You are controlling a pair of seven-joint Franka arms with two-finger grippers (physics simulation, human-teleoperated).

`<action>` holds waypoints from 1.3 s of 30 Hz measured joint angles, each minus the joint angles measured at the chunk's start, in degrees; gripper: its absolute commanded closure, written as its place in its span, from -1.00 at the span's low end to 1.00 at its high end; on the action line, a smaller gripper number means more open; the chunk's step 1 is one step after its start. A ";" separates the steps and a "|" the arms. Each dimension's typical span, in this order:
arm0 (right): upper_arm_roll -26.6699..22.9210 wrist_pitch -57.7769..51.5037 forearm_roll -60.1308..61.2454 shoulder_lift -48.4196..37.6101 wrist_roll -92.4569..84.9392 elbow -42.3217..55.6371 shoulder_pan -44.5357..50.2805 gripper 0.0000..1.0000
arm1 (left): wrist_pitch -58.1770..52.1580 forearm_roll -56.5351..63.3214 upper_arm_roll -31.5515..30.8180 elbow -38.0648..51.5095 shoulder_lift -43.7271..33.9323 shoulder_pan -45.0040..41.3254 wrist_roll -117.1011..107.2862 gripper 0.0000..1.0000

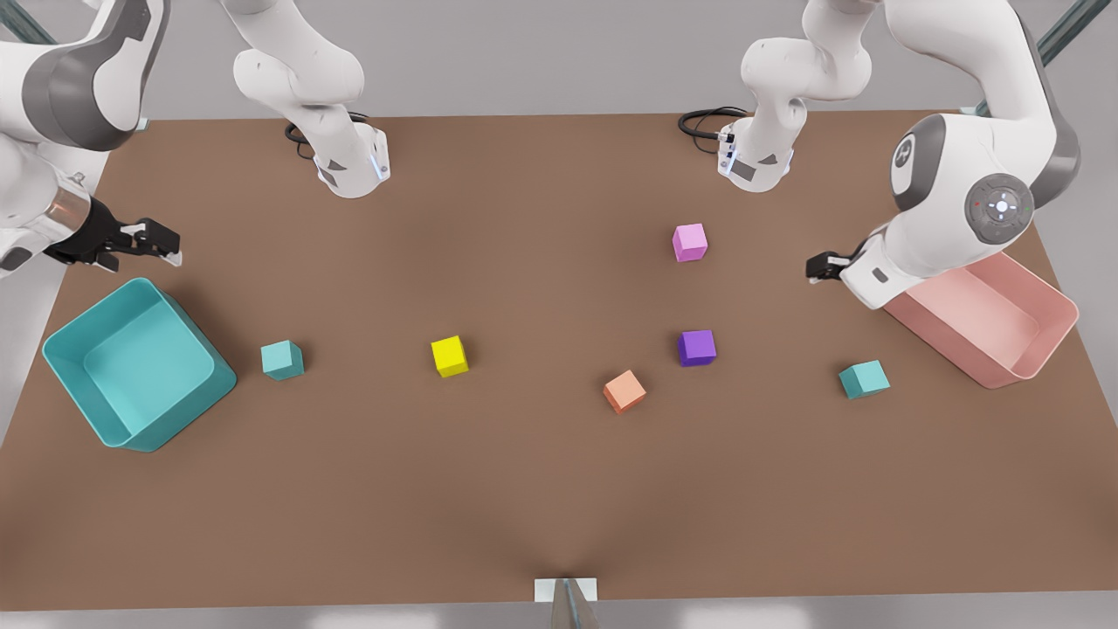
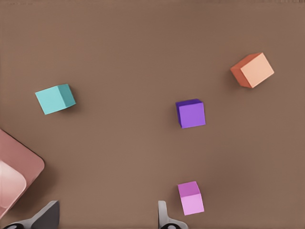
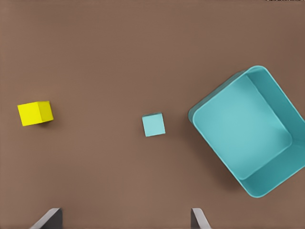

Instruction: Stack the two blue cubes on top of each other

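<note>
left gripper (image 1: 817,266): on the front view's right, above the table (image 1: 541,489) beside the pink bin (image 1: 1048,349); fingers spread wide, nothing between them.
right gripper (image 1: 162,245): on the front view's left, above the far corner of the teal bin (image 1: 65,367); fingers wide apart, empty.
first blue cube (image 1: 864,379): flat on the table near the pink bin, turned a little askew; apart from everything.
second blue cube (image 1: 282,359): flat on the table just beside the teal bin, not touching it.
spacing: the two blue cubes lie well apart, at opposite ends of the table.
step in hand: judged the approach, nothing yet picked up.
doing it well: come down straight over one blue cube, turn the wrist so the fingers meet two flat faces, close centred; near the teal bin, keep fingers off its wall.
count, cubes: six — two blue, one yellow cube (image 1: 449,355), one orange cube (image 1: 624,390), one purple cube (image 1: 697,347), one pink cube (image 1: 689,242).
count, bins: two.
count, arms: two.
</note>
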 measured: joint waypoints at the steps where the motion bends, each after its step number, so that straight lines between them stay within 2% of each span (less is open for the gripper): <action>1: 0.00 0.08 -0.04 0.31 -0.12 0.05 0.16 -1.00 | 0.03 0.01 0.00 0.00 0.00 0.00 -0.01 -1.00; 4: -0.09 -0.02 -0.65 8.13 -0.25 0.58 2.39 -1.00 | 0.11 0.03 0.01 0.00 0.00 -0.13 -0.05 -1.00; 6: 0.01 2.27 -1.78 10.65 0.17 -3.32 8.34 -1.00 | 0.14 0.04 0.00 0.00 0.45 -0.11 -0.08 -1.00; 8: 0.08 6.63 -2.22 10.97 0.61 -9.32 10.80 -1.00 | 0.16 0.06 0.05 0.00 0.64 0.04 -0.10 -1.00; 12: -0.52 19.13 -2.20 10.27 1.34 -21.31 10.01 -1.00 | 0.19 0.05 0.01 0.00 0.70 0.80 -0.13 -1.00; 17: -0.76 32.25 -2.22 10.13 1.79 -29.49 6.82 -1.00 | 0.19 0.03 0.00 0.00 0.94 0.64 -0.16 -1.00; 25: -0.76 40.63 -0.19 14.13 0.96 -33.03 2.49 -1.00 | -0.07 -0.02 -0.06 0.01 1.06 0.61 -0.21 -1.00; 39: -0.85 43.40 1.79 19.21 -2.79 -33.61 -0.84 -1.00 | -1.69 0.05 -0.09 -0.08 2.21 0.61 -0.37 -1.00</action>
